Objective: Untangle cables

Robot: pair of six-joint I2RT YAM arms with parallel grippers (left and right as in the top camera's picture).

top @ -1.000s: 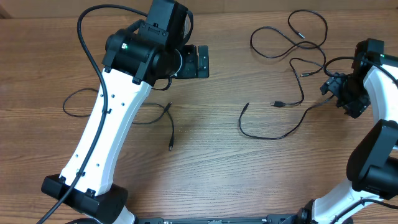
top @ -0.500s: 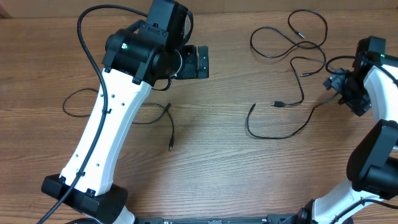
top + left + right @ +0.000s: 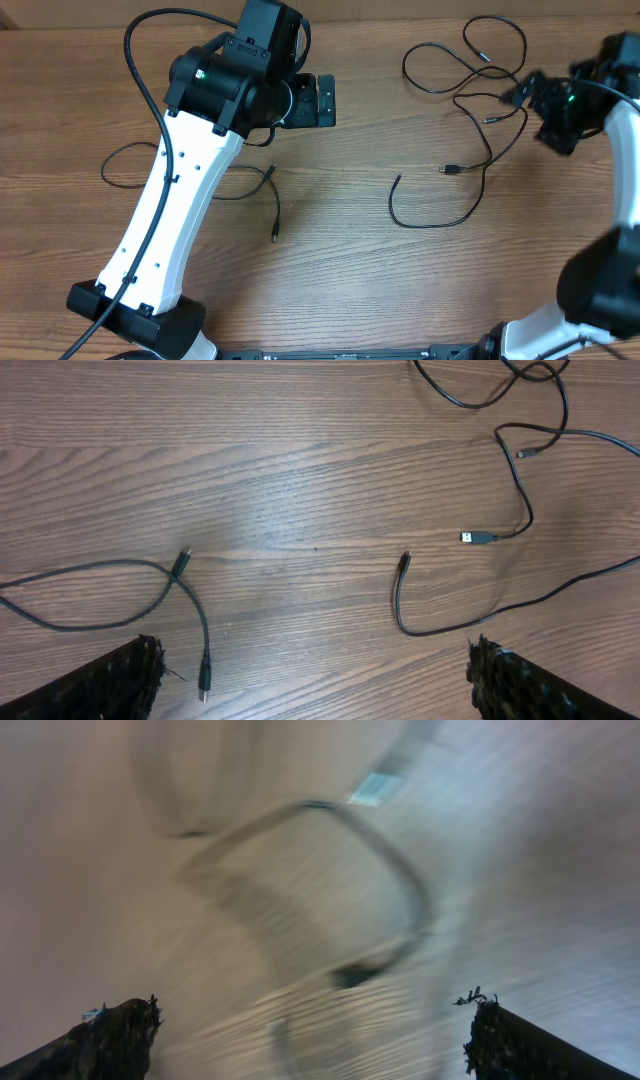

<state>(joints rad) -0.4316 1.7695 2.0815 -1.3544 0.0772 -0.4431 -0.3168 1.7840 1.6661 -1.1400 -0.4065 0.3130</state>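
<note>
Several thin black cables lie loose on the wooden table. One cable (image 3: pixel 175 160) (image 3: pixel 150 567) runs out from under my left arm, and its plug (image 3: pixel 205 682) lies near the left finger. On the right, a looped cable (image 3: pixel 465 62) lies at the back. A strand with a USB plug (image 3: pixel 450 168) (image 3: pixel 478 538) and a curved strand (image 3: pixel 430 222) (image 3: pixel 420 628) lie in front of it. My left gripper (image 3: pixel 322 100) (image 3: pixel 315 685) hovers open with nothing between its fingers. My right gripper (image 3: pixel 525 95) (image 3: pixel 315 1035) is open above the right strands. Its wrist view is motion-blurred and shows only a smeared cable (image 3: pixel 390 880) below.
The thick black cable of the left arm (image 3: pixel 140 60) arcs over the table's back left. The white left arm (image 3: pixel 170 220) covers part of the left cable. The right arm (image 3: pixel 620 130) stands along the right edge.
My right gripper has opened wider and swung toward the back and slightly left. The curved strand's free end has shifted a little. The left arm has not moved.
</note>
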